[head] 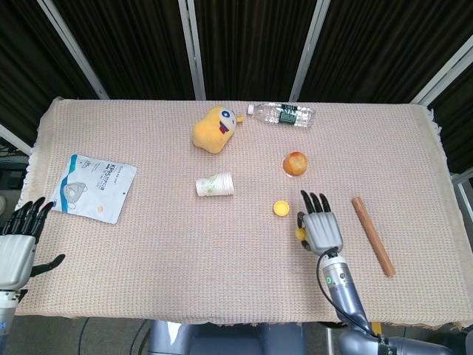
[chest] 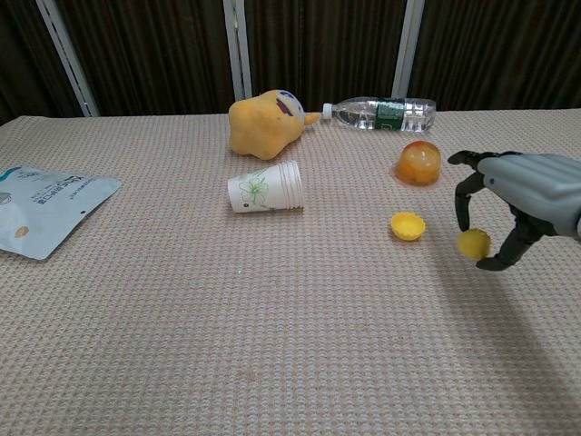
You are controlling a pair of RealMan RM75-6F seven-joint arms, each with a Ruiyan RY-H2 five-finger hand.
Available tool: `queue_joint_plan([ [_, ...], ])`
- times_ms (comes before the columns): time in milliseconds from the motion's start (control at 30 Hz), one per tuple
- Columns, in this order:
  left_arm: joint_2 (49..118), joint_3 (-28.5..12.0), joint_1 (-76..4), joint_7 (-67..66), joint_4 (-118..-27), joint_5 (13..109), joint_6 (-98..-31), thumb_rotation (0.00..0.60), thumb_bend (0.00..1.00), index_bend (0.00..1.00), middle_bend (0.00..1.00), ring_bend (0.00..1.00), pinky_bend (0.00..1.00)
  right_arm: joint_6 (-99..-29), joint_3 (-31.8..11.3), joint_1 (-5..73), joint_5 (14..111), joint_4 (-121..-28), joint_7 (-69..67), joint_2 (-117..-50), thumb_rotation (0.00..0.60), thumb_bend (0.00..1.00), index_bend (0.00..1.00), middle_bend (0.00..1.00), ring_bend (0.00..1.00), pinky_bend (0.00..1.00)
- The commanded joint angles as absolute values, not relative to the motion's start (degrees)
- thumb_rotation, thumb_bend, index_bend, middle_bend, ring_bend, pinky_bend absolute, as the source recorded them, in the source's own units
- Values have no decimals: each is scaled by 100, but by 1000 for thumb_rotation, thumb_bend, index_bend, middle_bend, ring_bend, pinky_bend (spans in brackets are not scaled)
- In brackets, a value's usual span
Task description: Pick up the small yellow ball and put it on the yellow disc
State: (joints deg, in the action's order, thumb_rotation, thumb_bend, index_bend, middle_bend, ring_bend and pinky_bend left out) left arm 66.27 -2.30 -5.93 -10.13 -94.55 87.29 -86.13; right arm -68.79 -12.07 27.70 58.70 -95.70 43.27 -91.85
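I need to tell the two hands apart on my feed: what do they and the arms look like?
Both look alike: the right hand has a light grey shell over its back and black fingers. Its forearm is a slim grey tube with a small green light and a thin black cable alongside. The left hand shows the same grey back and black fingers at the frame's edge; I can't make out any markings.

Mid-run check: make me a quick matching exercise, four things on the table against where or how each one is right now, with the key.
Things:
1. small yellow ball
2. yellow disc
3. paper cup
4. wooden stick

States:
A. lying on its side near the table's middle
B. pinched in the right hand, lifted off the cloth
C. flat on the cloth just left of the right hand
D. lying on the cloth to the right of the right hand

Pairs: 1-B, 2-C, 3-A, 4-D
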Motion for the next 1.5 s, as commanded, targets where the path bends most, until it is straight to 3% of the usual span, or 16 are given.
queue_joint_plan([
  [33, 6627, -229, -605, -1005, -9451, 8732, -8593, 600, 4, 0, 0, 0, 117, -6796, -1291, 2891, 5738, -9427, 4333, -9299, 600, 132, 561, 0, 0, 0],
  [600, 6605, -200, -664, -946, -9458, 8782, -8492, 600, 7, 0, 0, 0, 118, -6454, -1550, 3441, 5256, -8639, 4344, -9686, 600, 132, 562, 0, 0, 0],
  [1500, 6521, -106, -741, -907, -9612, 8958, -8391, 600, 11, 0, 0, 0, 119, -6258, -1597, 4071, 4773, -8025, 4507, -9954, 600, 132, 568, 4, 0, 0],
])
